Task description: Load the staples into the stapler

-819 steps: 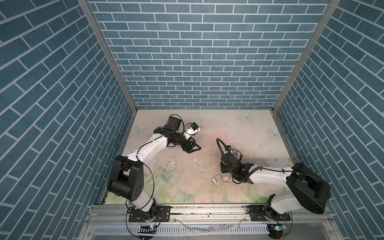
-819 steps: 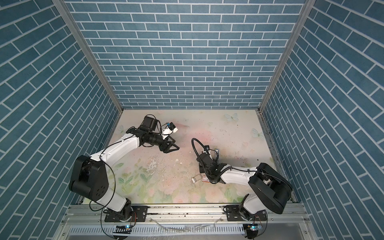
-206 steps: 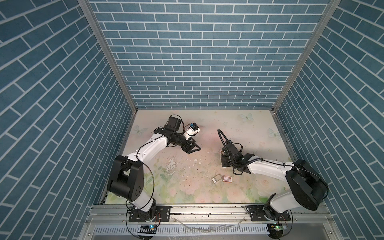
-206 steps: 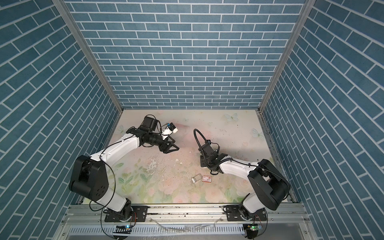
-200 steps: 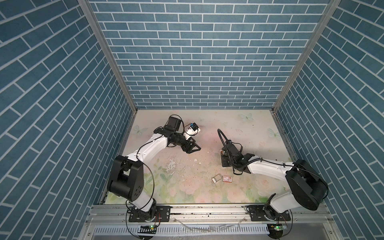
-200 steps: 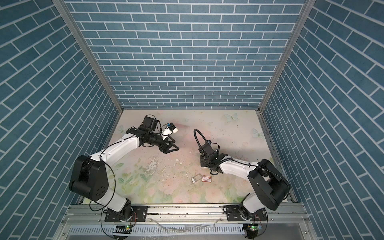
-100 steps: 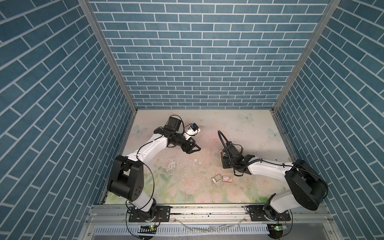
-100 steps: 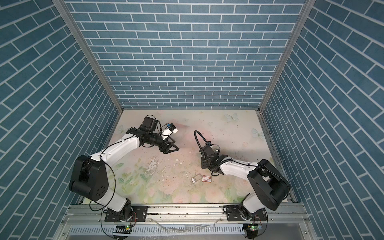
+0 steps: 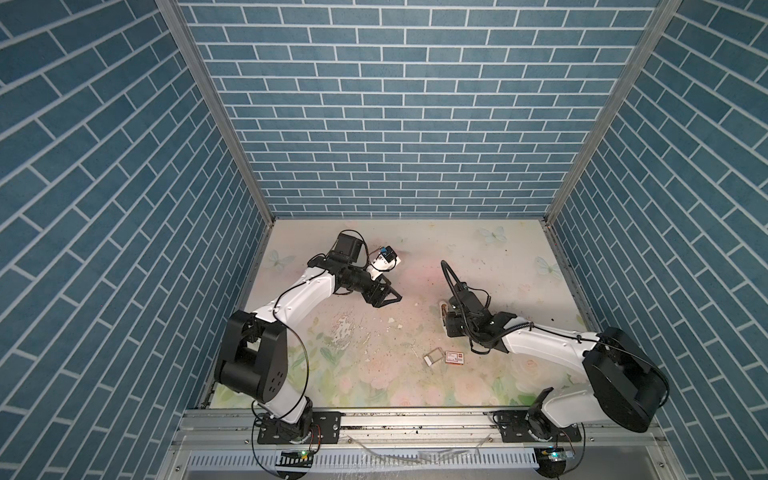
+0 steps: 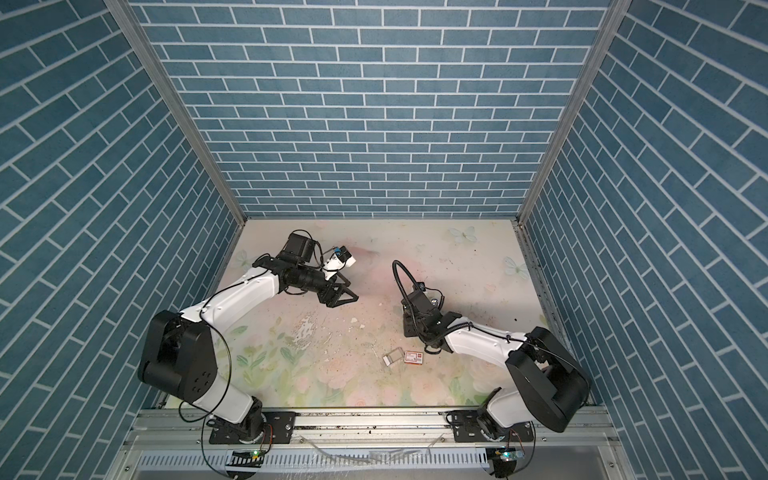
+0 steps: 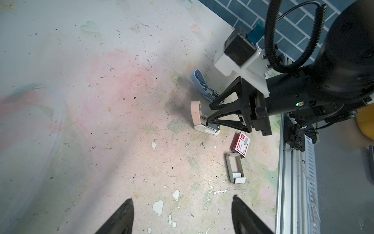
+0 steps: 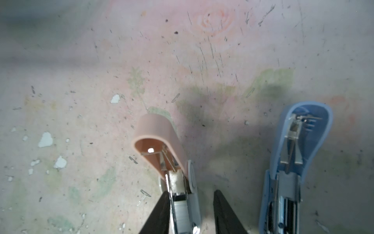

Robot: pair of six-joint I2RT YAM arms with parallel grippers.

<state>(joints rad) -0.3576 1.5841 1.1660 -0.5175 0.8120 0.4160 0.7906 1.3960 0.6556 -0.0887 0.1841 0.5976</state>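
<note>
1. Straddling the open magazine of the pink stapler (image 12: 159, 133), the right pincer (image 12: 191, 192) has its jaws partly apart. One jaw lies against the metal rail and the other stands clear of the white base, so I judge it is not a grip.
2. The stapler's lid is swung up, I think so that the magazine is free from above for loading. Something pale sits in the channel, but I cannot tell if it is staples or the pusher.
3. Just beside it lies a blue stapler (image 12: 303, 141), also with its lid open. Its lower part is cut off in the right wrist view.
4. The staples (image 11: 237, 174) show as a short pale strip in the grey tray (image 11: 232, 162). The tray lies just beside the red-and-white box (image 11: 241, 144), near the right arm on the desk (image 11: 81, 121).
5. The left pincer (image 11: 182, 198) hangs wide open and empty, well apart, probably to leave room.
6. In both top views the staplers are nearly hidden under the right arm.
</note>
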